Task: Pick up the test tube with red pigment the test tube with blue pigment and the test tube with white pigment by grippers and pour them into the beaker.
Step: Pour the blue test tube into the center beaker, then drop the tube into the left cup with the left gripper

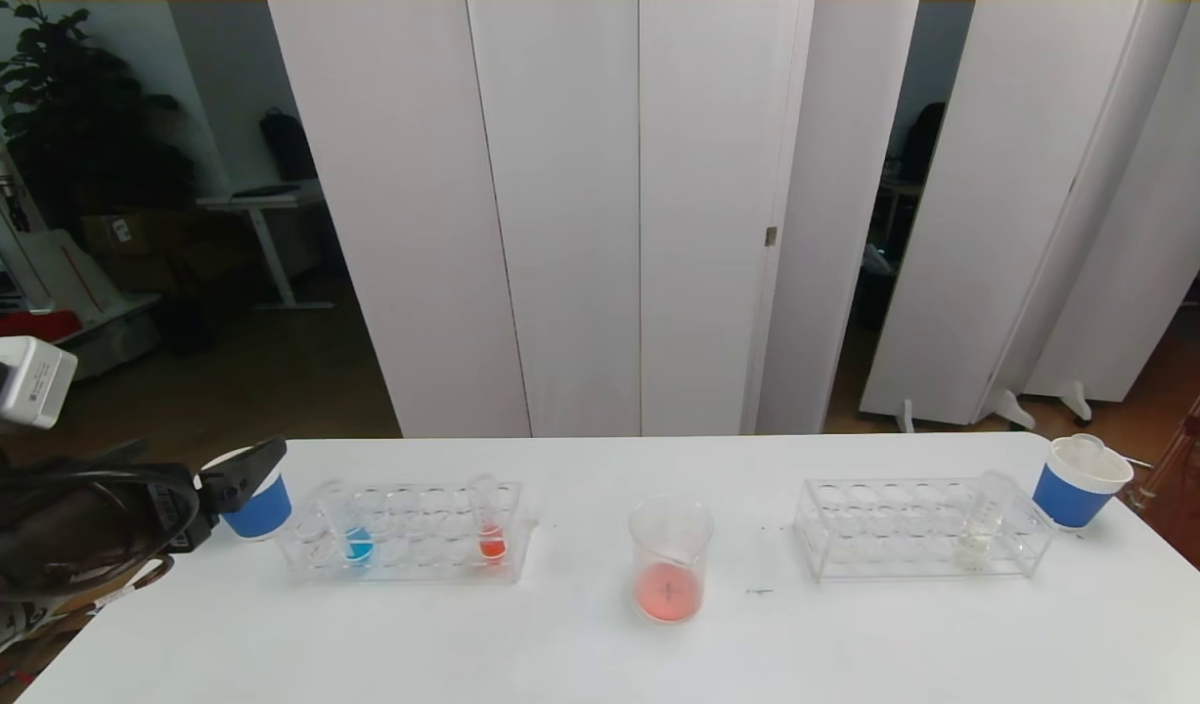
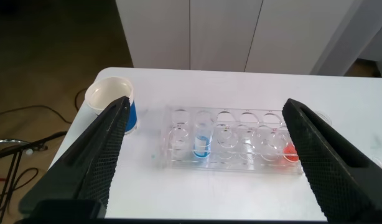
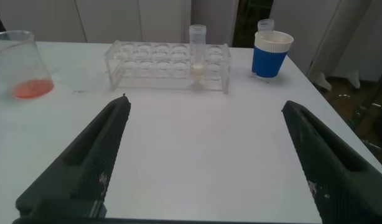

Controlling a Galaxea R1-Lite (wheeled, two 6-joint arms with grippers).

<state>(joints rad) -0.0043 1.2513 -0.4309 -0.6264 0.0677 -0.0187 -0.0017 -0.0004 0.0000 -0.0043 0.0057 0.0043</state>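
On the white worktop (image 1: 580,655), the beaker (image 1: 669,557) stands at centre, between two clear racks, with a shallow layer of red-orange liquid at its bottom over a small cross mark.

Left rack (image 1: 409,533): the test tube with blue pigment (image 1: 357,536) stands upright towards the rack's left end. A tube with red-orange liquid (image 1: 491,533) stands upright near the rack's right end. A blue paper cup with a white rim (image 1: 257,504) sits just beside the rack's left end.

Right rack (image 1: 917,528): the test tube with white pigment (image 1: 981,528) stands near the rack's right end, leaning a little, with pale cream liquid at its bottom. A second blue cup (image 1: 1079,481) sits near the worktop's far right corner, just beyond this rack; something clear shows at its rim.

My left tool (image 2: 203,162) hovers off the worktop's left edge, near the first blue cup. Its fingers (image 2: 97,155) are spread fully wide and hold nothing. In its wrist view, the left rack lies between the two fingers, farther off, with the blue tube visible.

My right tool (image 3: 206,162) does not show in the head view. Its wrist view looks across bare worktop to the right rack, the white tube, the second cup and the beaker. Its fingers (image 3: 91,162) are likewise spread fully wide, with nothing between them.
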